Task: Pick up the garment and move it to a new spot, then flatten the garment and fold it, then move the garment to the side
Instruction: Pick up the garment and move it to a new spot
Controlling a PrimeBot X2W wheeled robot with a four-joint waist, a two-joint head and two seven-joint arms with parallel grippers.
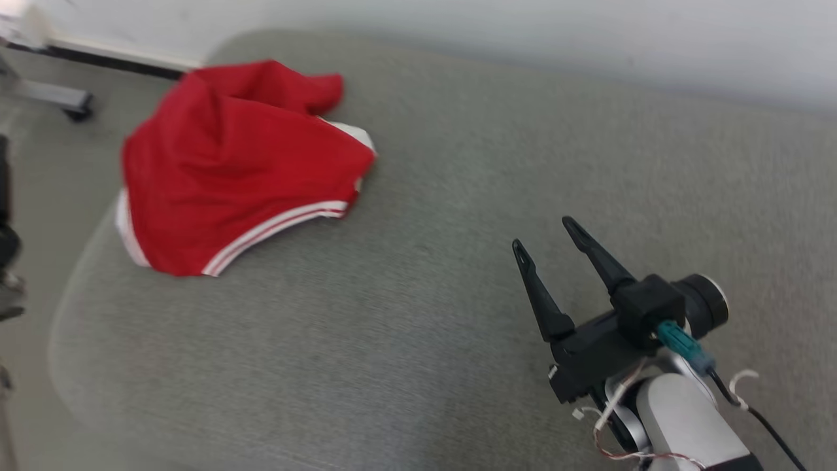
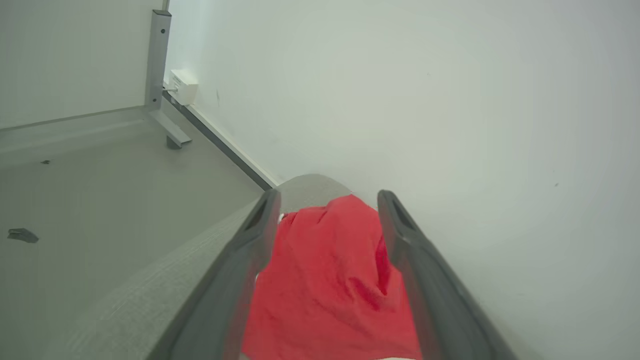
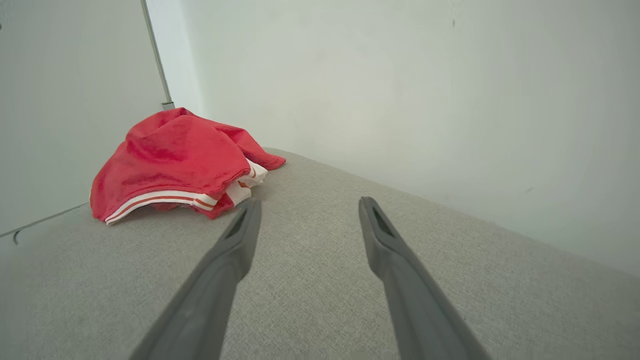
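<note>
Red garment [image 1: 242, 163] lies crumpled on the grey cushion [image 1: 425, 314], left gripper [image 2: 328, 197] aimed at it for pickup, right gripper [image 1: 544, 234] well apart, both jaws open.

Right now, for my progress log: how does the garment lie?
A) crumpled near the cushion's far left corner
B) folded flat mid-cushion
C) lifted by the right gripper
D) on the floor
A: the garment lies bunched by the cushion's far left corner, apart from the open right gripper.
</note>
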